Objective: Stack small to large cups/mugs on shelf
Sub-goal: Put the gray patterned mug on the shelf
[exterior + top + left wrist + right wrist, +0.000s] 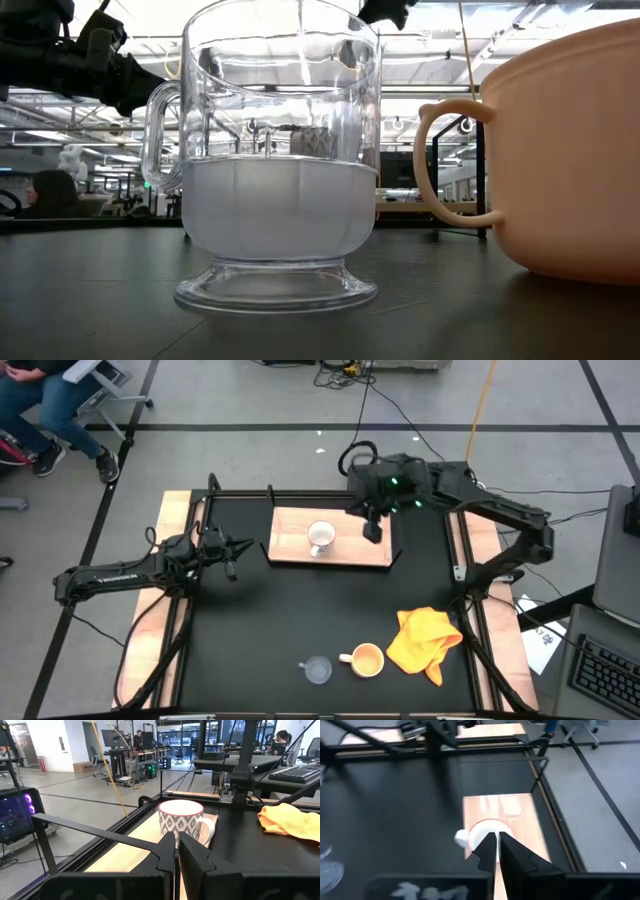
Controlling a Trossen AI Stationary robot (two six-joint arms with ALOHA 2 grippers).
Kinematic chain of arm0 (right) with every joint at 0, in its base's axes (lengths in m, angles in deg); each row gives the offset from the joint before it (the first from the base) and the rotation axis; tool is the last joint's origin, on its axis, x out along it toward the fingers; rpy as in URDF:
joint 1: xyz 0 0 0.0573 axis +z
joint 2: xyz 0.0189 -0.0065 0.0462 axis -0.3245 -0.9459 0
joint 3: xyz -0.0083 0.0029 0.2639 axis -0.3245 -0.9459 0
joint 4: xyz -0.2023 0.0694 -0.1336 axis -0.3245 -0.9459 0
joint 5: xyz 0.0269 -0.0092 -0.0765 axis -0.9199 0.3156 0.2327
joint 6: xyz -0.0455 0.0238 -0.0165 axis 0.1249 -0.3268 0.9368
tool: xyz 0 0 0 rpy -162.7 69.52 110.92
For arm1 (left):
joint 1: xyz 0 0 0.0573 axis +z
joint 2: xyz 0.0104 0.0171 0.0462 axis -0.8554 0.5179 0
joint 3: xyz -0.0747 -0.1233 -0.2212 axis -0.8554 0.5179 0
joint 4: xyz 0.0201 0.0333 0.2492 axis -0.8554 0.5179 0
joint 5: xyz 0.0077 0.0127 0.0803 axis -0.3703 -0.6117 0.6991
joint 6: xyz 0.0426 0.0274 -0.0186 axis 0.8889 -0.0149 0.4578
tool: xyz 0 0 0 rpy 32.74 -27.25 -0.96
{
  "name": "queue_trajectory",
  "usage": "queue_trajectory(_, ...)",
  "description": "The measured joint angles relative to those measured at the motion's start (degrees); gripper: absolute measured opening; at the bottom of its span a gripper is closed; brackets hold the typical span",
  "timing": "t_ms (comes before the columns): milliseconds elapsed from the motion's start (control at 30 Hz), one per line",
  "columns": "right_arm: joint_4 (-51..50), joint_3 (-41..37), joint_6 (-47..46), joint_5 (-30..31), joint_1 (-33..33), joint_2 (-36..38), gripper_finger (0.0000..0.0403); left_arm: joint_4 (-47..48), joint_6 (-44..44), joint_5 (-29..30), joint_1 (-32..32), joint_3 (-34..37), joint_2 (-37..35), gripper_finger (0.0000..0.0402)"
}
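Stacking next: high view, white mug (320,538) stands on shelf (350,552); right gripper (371,528) hovers beside it, jaws closed, empty; orange-yellow mug (366,659) and glass cup (317,671) wait on bench (250,620)
Left wrist view: left gripper (177,851) closed, empty
Advice: fetch orange-yellow mug, lower it centred

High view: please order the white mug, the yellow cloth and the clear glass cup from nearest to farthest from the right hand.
From the right hand:
1. White mug, beside it on the shelf.
2. Yellow cloth, at the table's near right.
3. Clear glass cup, at the near edge, left of the orange mug.
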Motion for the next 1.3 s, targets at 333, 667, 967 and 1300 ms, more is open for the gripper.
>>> queue_trajectory(333, 13.35, -23.44, -4.28, 3.34, 4.85, 19.80, 0.0001, -0.20, 0.02, -0.02, -0.02, 0.01, 0.02, 0.0024)
queue_trajectory(667, 28.21, -46.49, -7.48, 3.34, 12.59, 37.18, 0.0000, -0.41, -0.26, -0.02, 0.00, 0.00, 0.00, 0.0024)
queue_trajectory(967, 39.29, -61.45, -8.87, 3.39, 16.20, 46.10, 0.0000, -0.38, 0.00, -0.02, 0.00, 0.00, 0.01, 0.0024)
queue_trajectory(1300, 51.46, -72.85, -8.49, 3.39, 18.90, 47.57, 0.0000, -0.67, 0.00, 0.00, 0.00, 0.02, 0.02, 0.0024)
